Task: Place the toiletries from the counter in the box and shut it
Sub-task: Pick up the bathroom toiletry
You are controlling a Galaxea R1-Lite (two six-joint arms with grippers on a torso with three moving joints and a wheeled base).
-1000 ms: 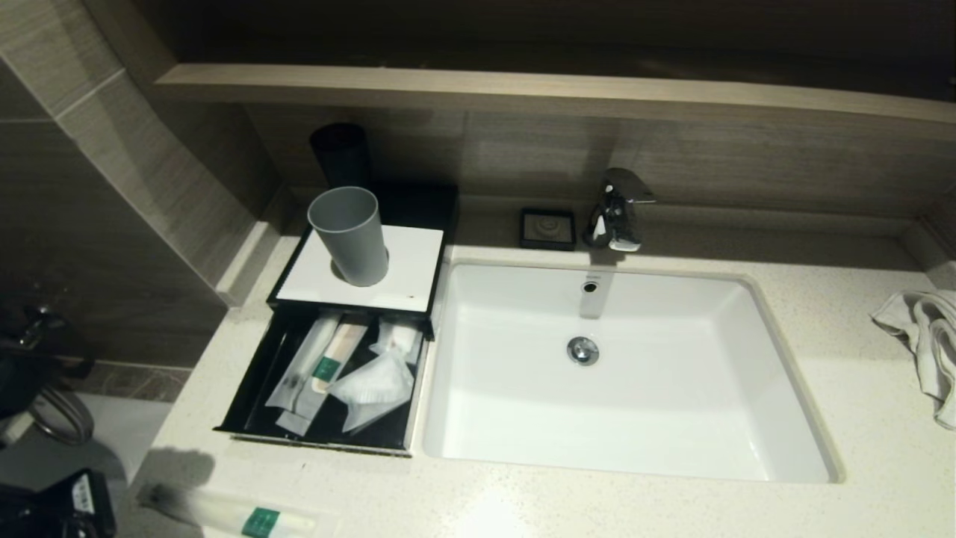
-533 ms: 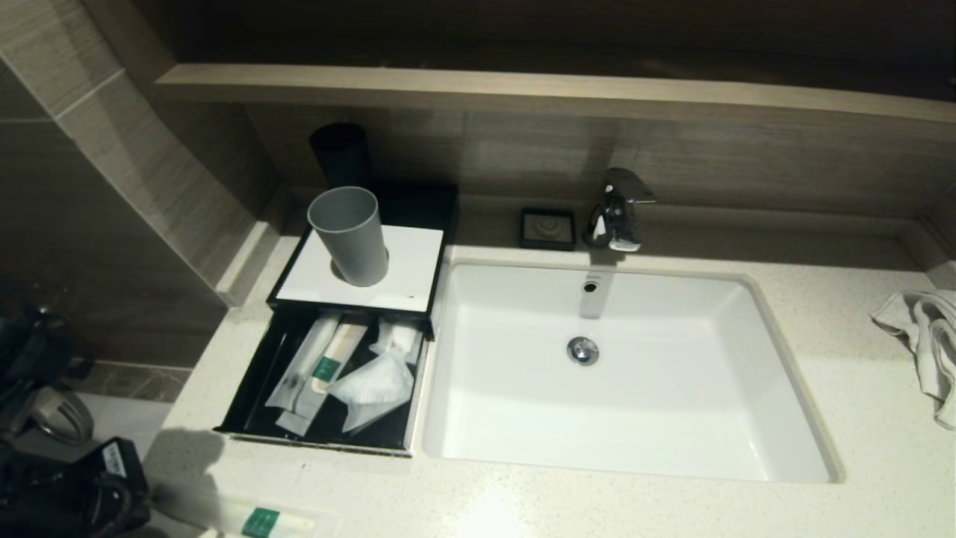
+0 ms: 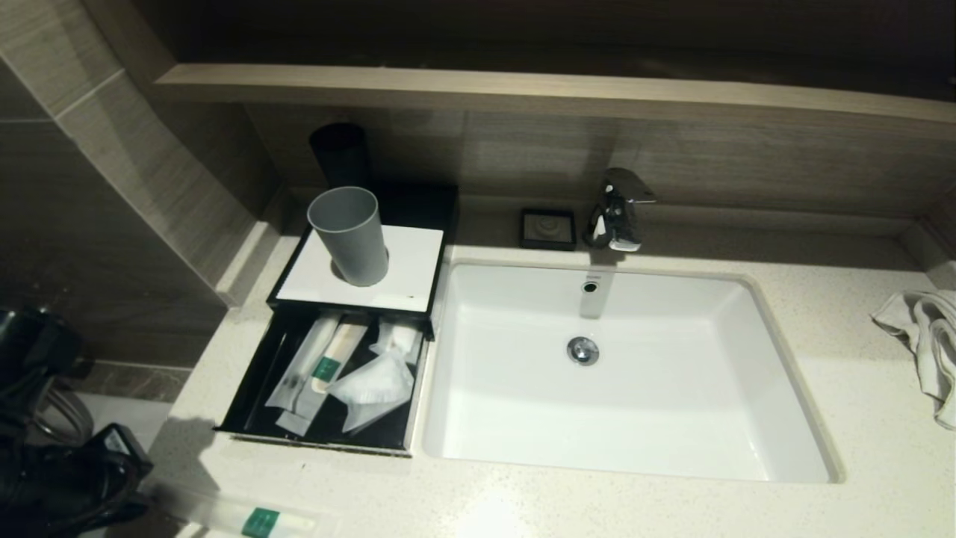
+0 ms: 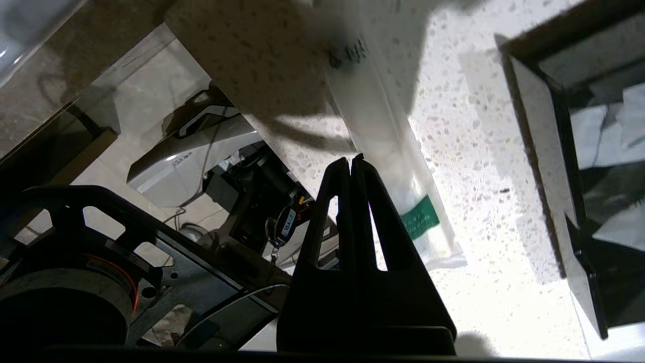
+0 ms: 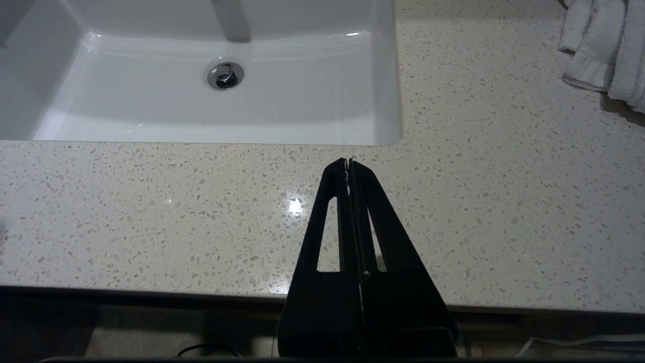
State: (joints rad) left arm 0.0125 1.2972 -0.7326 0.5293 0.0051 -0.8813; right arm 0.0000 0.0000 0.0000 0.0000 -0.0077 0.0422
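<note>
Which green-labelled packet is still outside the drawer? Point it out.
The long packet lying on the counter at its front edge, in front of the open drawer. The other green-labelled packet already lies inside that drawer among the sachets.

You see the tabletop packet (image 3: 239,517) cut off at the head view's bottom edge, its far end blurred.

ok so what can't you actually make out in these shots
- Packet on the counter: head view, near end cut off by the bottom edge.
- Packet's far end: left wrist view, blurred and shadowed; its print is unreadable.
- Drawer contents: head view, clear sachets overlap, so no count.
- Towel: cut off by the right edge.
</note>
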